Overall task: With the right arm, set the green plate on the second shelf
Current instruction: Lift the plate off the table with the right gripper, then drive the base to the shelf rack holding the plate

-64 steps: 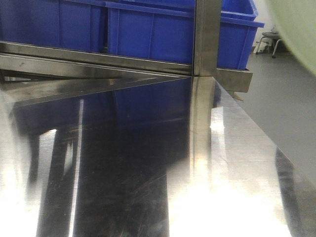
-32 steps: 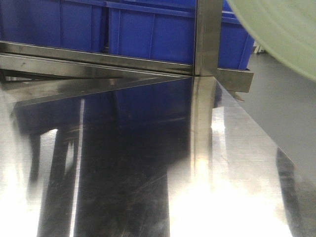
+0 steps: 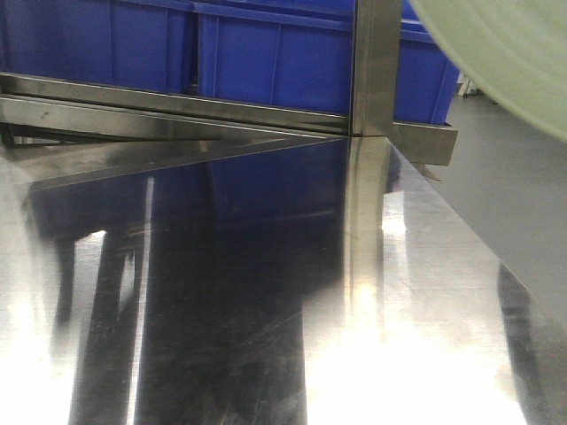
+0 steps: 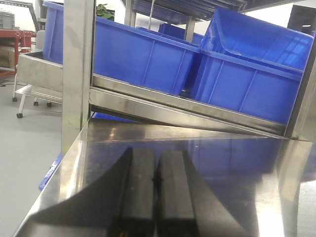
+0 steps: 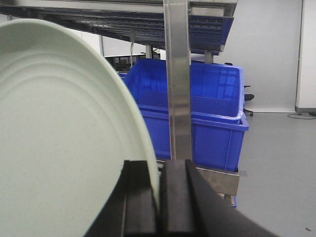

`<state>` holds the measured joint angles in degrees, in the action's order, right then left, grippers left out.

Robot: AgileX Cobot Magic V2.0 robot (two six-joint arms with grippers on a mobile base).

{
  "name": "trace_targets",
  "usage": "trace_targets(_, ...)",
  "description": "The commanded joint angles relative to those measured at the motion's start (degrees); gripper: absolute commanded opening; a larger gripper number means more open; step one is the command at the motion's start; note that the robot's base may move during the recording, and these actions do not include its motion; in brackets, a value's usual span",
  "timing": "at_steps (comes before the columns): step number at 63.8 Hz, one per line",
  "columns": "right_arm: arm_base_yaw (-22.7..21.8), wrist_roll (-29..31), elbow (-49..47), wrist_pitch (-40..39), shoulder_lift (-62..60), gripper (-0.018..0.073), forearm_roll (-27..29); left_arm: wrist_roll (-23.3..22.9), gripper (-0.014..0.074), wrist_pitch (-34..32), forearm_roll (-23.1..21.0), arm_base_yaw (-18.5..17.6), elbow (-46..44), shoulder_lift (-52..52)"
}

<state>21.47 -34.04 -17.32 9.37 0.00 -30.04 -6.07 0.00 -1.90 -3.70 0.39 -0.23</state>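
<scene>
The pale green plate (image 5: 59,138) fills the left of the right wrist view, held on edge. My right gripper (image 5: 159,197) is shut on the plate's rim, one black finger on each side. In the front view the plate (image 3: 514,53) shows at the top right corner, in the air beside the steel upright post (image 3: 376,62) of the shelf unit. My left gripper (image 4: 157,192) is shut and empty, low over the shiny steel shelf surface (image 4: 237,168). The right gripper itself is out of the front view.
Blue plastic bins (image 3: 266,53) stand on the steel shelf behind the reflective surface (image 3: 221,292); they also show in the left wrist view (image 4: 247,79) and the right wrist view (image 5: 217,113). Upright posts (image 4: 76,74) (image 5: 177,84) frame the rack. Grey floor (image 3: 523,195) lies to the right.
The green plate has moved leftward and further into the front view, from a sliver at the top right edge to a larger part beside the post. The left gripper looks unmoved.
</scene>
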Motion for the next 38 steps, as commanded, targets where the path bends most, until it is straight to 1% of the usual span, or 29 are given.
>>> trace_targets(1,-0.3,-0.4,-1.7,-6.0,0.9,0.0056,-0.8,-0.2,0.013,-4.6,-0.1,0.2,2.3,-1.1)
trace_targets(38,-0.3,-0.4,-1.7,-6.0,0.9,0.0056,-0.8,-0.2,0.013,-4.6,-0.1,0.2,2.3,-1.1)
